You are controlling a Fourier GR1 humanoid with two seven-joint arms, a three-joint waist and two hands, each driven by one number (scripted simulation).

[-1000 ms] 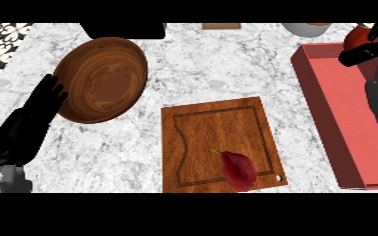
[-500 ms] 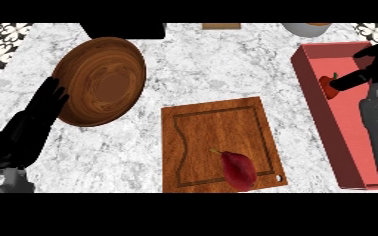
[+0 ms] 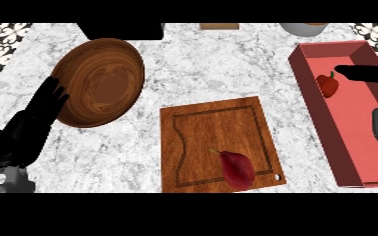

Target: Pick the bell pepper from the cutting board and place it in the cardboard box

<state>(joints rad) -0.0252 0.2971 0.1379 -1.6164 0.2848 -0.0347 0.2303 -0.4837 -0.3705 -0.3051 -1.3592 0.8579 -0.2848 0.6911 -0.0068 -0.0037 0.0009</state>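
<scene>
The red bell pepper (image 3: pixel 327 84) sits inside the reddish cardboard box (image 3: pixel 347 145) at the right, in its far half. Just above and to the right of the pepper is my right hand (image 3: pixel 359 73). It shows only as straight black fingers coming in from the right edge, their tips right by the pepper's top. The wooden cutting board (image 3: pixel 214 130) lies at the centre front and bears a dark red pear-shaped fruit (image 3: pixel 237 169) near its front right corner. At the left edge my left hand (image 3: pixel 31 127) rests open, with its fingers up beside the wooden bowl.
A large wooden bowl (image 3: pixel 100 82) stands at the left of the marble counter. A black block (image 3: pixel 122 30), a small wooden piece (image 3: pixel 219 26) and a grey bowl (image 3: pixel 303 28) line the far edge.
My right hand came down from the far right corner over the box with the pepper. The pepper now lies low in the box and the fingers have straightened. The left hand barely moved.
</scene>
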